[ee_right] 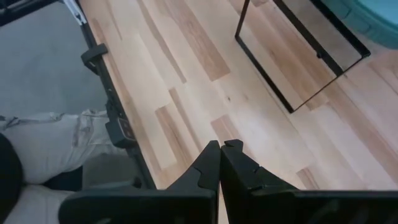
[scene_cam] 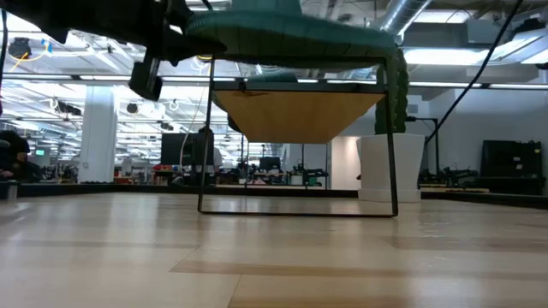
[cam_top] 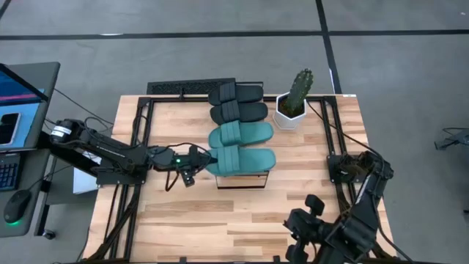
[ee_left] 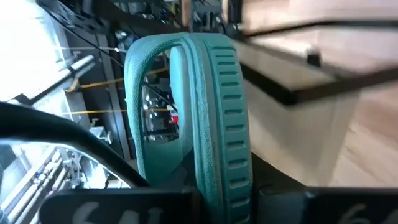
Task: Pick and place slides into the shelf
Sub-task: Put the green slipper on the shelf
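The shelf is a light-wood plank on a black frame. It carries two black slides at its far end and one teal slide beside them. My left gripper reaches in from the table's left and is shut on a second teal slide at the shelf's near end. In the low view this slide lies level along the shelf top. My right gripper is shut, holds nothing and hovers over the table's near right part. My left gripper pinches the teal slide's left end across the sole's thickness, one finger on the footbed side and one under the sole. It comes in level from the table's left, along the slide. The slide sits level over the shelf top; whether it rests there cannot be told.
A cactus in a white pot stands on the table right of the shelf. A laptop and mouse sit off the table's left edge. A person's leg in light trousers shows beyond the near edge. Bare wood lies near of the shelf.
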